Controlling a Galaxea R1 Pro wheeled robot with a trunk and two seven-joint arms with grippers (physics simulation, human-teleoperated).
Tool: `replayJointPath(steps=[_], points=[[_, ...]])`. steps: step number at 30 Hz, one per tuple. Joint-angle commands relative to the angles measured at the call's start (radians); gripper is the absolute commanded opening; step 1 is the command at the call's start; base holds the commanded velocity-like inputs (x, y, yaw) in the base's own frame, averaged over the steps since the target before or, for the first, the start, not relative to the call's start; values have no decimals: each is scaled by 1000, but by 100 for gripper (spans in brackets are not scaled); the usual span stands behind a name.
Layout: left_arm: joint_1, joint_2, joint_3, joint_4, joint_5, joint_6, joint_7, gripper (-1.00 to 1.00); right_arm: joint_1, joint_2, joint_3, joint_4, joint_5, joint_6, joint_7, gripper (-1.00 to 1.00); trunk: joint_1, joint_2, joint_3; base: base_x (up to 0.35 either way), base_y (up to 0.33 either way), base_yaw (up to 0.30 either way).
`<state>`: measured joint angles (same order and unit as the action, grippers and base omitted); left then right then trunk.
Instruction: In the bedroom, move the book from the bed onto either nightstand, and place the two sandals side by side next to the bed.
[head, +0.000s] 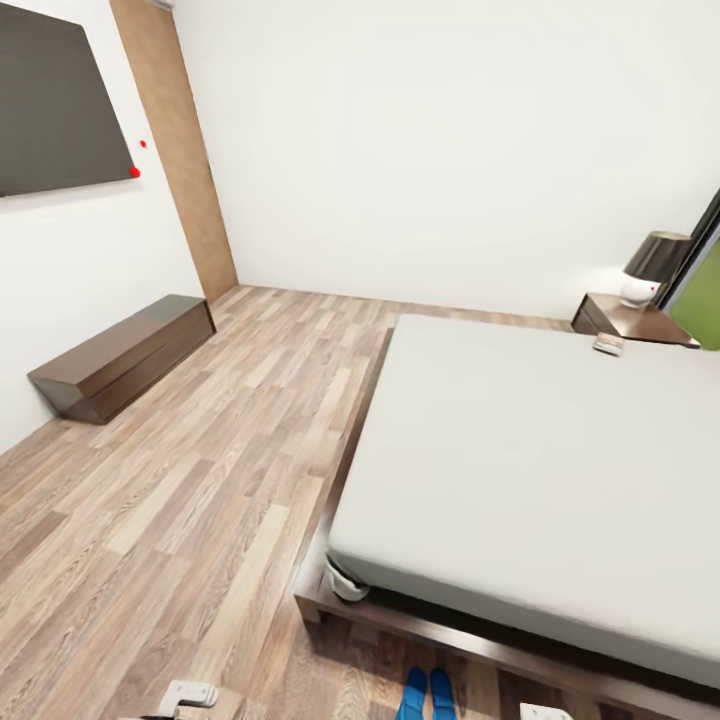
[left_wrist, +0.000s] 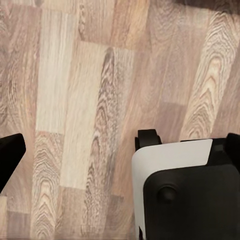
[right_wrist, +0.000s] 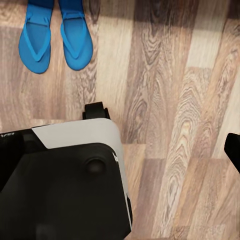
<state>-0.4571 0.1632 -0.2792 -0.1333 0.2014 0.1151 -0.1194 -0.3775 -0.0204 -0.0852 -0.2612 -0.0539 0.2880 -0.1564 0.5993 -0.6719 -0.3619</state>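
Note:
The bed (head: 520, 450) takes up the right of the head view, a pale mattress on a dark base. The book (head: 607, 345) lies small at the mattress's far edge, just in front of the nightstand (head: 630, 320). The two sandals (head: 428, 695), bright blue, lie side by side on the floor by the bed's near edge; in the right wrist view one sandal (right_wrist: 35, 42) lies beside the other (right_wrist: 76, 40). My left gripper (left_wrist: 120, 150) and right gripper (right_wrist: 120, 150) hang open over bare floor, with nothing between the black fingertips (left_wrist: 10, 155) (right_wrist: 233, 149).
A lamp (head: 652, 265) stands on the nightstand. A long dark bench-like cabinet (head: 125, 355) sits along the left wall under a dark screen (head: 55, 100). Wood-plank floor (head: 200, 480) lies open between cabinet and bed. My white-and-black base (right_wrist: 75, 180) shows under both wrists.

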Motion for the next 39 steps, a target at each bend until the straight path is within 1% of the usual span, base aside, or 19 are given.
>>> replayJointPath(steps=[1, 9, 19, 29, 39], points=[[0, -2, -8, -2, 10, 6, -2, 100, 0, 0, -3, -3, -6, 5, -3, 100, 0, -1, -2, 0, 0, 267], [1, -15, -8, -2, 10, 6, -2, 100, 0, 0, -3, -3, -6, 5, -3, 100, 0, -1, -8, 0, 0, 266], [1, -18, -8, -2, 10, 6, -2, 100, 0, -1, -5, -3, -7, 5, -3, 100, 0, -1, -15, -2, 0, 247], [2, -20, -8, -3, 10, 8, -1, 100, 0, 2, -5, -3, -10, 5, -3, 100, 0, -1, -16, -141, 0, 65], [2, -20, -8, -3, 10, 6, -3, 100, 0, 1, -6, -3, -12, 4, -3, 100, 0, -1, -17, -36, 0, 9]])
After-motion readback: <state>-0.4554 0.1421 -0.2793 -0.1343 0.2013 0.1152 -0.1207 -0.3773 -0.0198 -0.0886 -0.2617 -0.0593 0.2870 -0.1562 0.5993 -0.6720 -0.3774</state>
